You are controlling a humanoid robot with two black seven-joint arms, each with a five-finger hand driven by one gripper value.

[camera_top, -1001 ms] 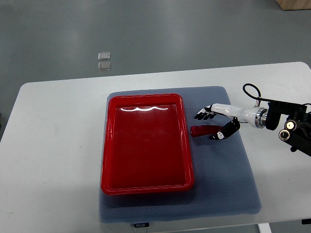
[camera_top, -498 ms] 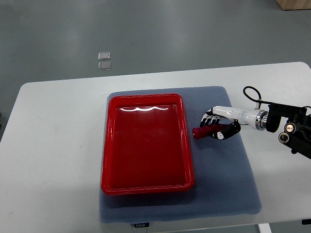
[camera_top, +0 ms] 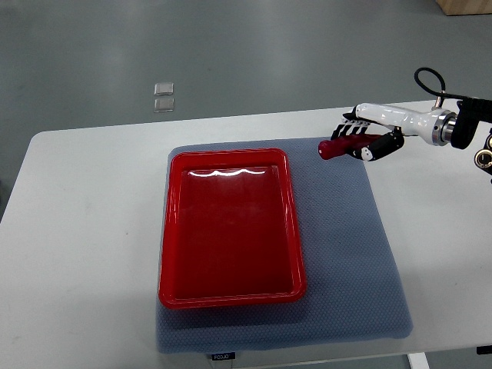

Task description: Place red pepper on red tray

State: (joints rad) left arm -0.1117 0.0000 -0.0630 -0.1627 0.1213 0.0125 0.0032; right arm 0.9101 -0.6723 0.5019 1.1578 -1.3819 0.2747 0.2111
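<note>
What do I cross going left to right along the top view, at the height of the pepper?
White table → blue-grey mat → red pepper → right hand gripping it. The red tray lies lower left.

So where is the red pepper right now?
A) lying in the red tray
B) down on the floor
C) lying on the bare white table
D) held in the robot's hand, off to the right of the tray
D: the right hand has its fingers curled around the red pepper, up beyond the far right corner of the red tray, which holds nothing.
</note>
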